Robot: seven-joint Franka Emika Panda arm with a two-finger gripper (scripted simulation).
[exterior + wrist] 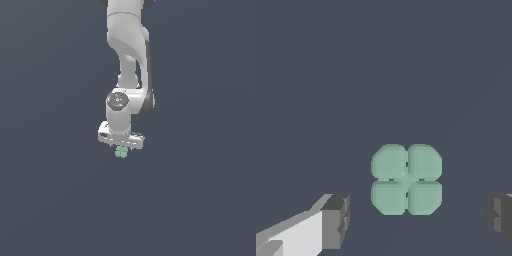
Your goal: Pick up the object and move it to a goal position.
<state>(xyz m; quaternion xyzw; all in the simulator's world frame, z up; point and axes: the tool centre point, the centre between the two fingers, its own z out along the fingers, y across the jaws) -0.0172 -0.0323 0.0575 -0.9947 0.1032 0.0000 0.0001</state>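
Object point(406, 179) between spread end effector point(418, 217) fingers, untouched; open room all round.

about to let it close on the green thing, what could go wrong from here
1. The object is a small four-lobed cluster, much narrower than the open gripper; its rounded lobes could slip or twist as the fingers close.
2. In the wrist view it sits nearer one finger, so that pad may push it sideways first.

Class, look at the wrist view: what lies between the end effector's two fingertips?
The mint-green object lies between them, with bare gaps on both sides, touching neither fingertip. The wrist view shows this.
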